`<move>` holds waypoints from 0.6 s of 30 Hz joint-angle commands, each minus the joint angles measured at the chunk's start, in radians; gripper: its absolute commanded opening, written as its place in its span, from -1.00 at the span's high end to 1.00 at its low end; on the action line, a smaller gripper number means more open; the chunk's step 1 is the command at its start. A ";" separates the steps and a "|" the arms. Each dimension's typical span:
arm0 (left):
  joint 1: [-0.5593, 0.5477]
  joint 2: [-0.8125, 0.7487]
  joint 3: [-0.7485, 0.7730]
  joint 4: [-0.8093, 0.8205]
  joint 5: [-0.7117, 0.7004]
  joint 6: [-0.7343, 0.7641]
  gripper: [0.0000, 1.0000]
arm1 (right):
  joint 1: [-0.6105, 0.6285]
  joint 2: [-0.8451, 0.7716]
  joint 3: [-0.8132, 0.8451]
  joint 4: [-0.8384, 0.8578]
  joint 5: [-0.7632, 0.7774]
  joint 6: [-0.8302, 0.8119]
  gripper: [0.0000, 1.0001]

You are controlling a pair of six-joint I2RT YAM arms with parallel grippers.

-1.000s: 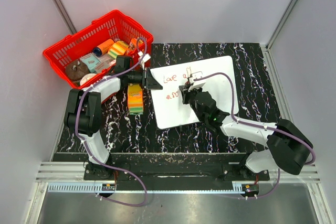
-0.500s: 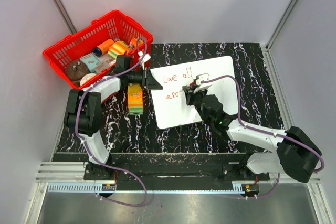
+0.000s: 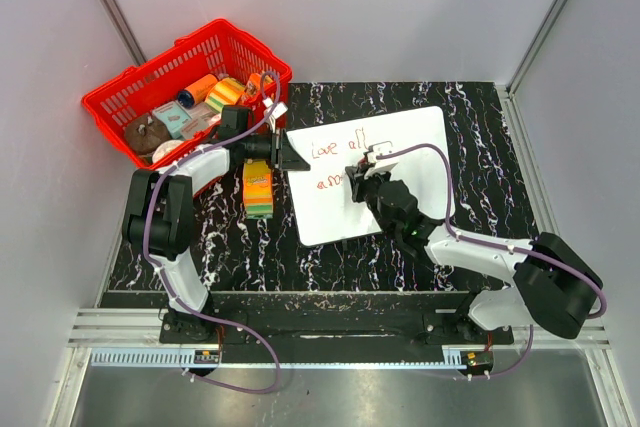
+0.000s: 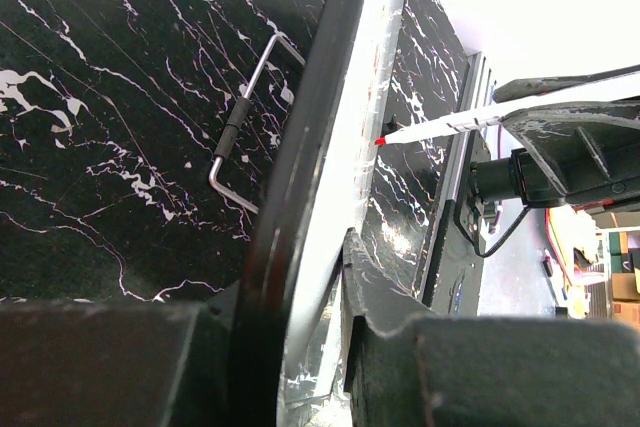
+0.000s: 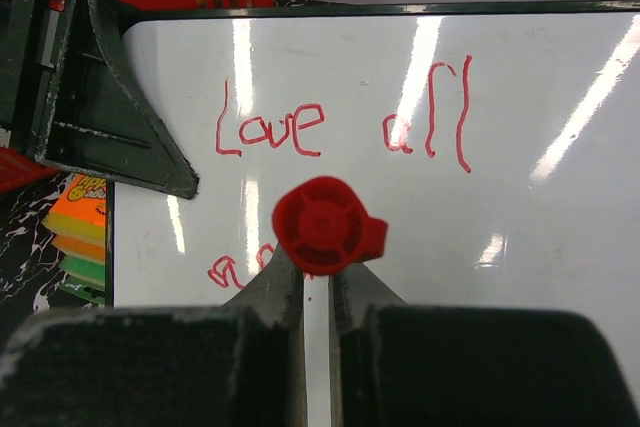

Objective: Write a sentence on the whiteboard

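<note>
On the table (image 3: 480,112), whiteboard (image 3: 415,137) lying centre, left gripper (image 3: 288,159) clamping its left rim, right gripper (image 3: 361,170) pinching the pen (image 5: 322,225) over the board's middle, sentence (image 5: 282,135) reading "Love all" on the far line, near line peeking out beside the cap.

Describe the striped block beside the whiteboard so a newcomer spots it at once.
On the black marbled table, look between the red basket and the whiteboard. The striped block lies there, just nearer than the left gripper clamping the board's edge; unlike the basket's clutter it sits alone, banded orange, yellow and green.
</note>
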 commanded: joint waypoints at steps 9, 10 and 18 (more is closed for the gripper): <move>-0.016 0.038 0.021 0.092 -0.390 0.301 1.00 | -0.010 0.018 0.049 0.058 0.062 -0.005 1.00; -0.016 0.038 0.020 0.090 -0.390 0.301 1.00 | -0.012 0.024 0.046 0.058 0.063 -0.003 1.00; -0.016 0.038 0.023 0.092 -0.390 0.304 1.00 | -0.019 0.025 0.029 0.050 0.086 0.012 1.00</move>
